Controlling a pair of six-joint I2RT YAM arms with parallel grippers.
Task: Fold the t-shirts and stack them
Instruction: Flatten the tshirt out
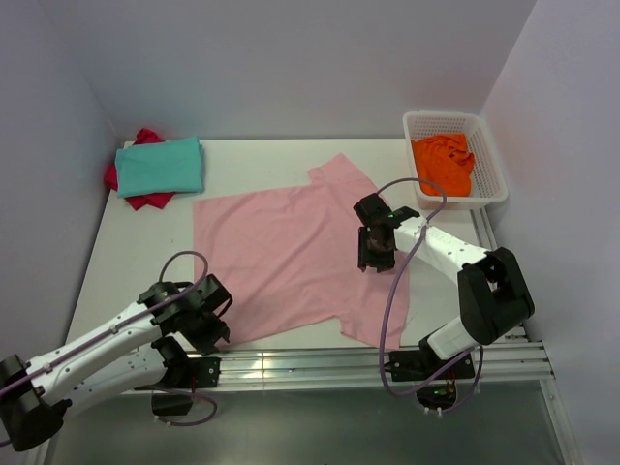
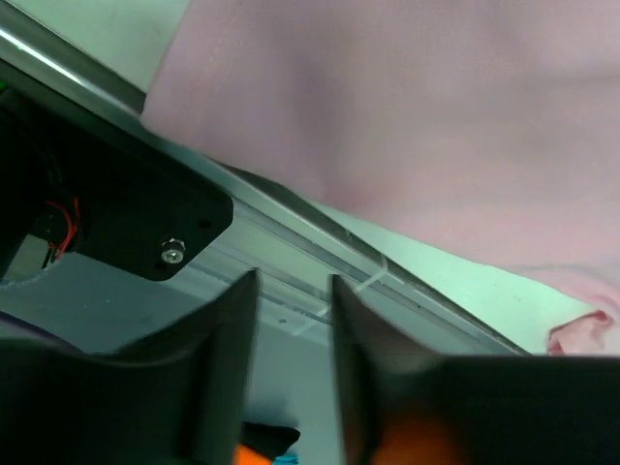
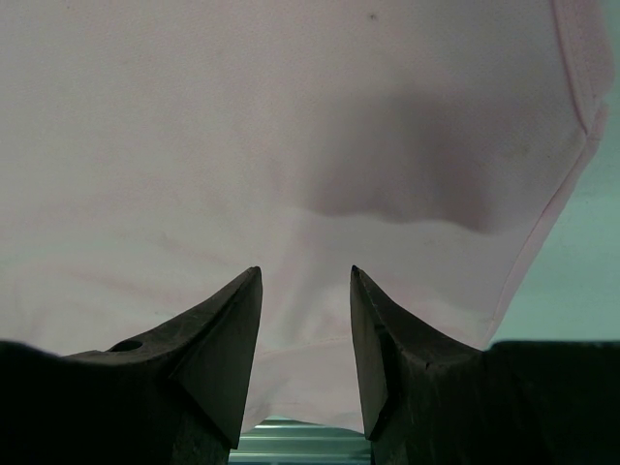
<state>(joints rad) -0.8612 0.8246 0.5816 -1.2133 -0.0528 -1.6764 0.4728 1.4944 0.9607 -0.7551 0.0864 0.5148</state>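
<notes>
A pink t-shirt (image 1: 291, 257) lies spread flat on the white table. It also fills the right wrist view (image 3: 291, 145) and the top of the left wrist view (image 2: 436, 116). My right gripper (image 1: 376, 254) hovers over the shirt's right part, open and empty, fingers (image 3: 232, 329) apart above the cloth. My left gripper (image 1: 215, 325) is at the shirt's near left hem by the table's front rail, open and empty. A folded teal shirt (image 1: 160, 165) lies on a red shirt (image 1: 145, 199) at the far left. An orange shirt (image 1: 443, 163) sits in the basket.
A white plastic basket (image 1: 487, 155) stands at the far right. An aluminium rail (image 1: 320, 363) runs along the table's front edge, also in the left wrist view (image 2: 291, 232). White walls close in the left, back and right sides.
</notes>
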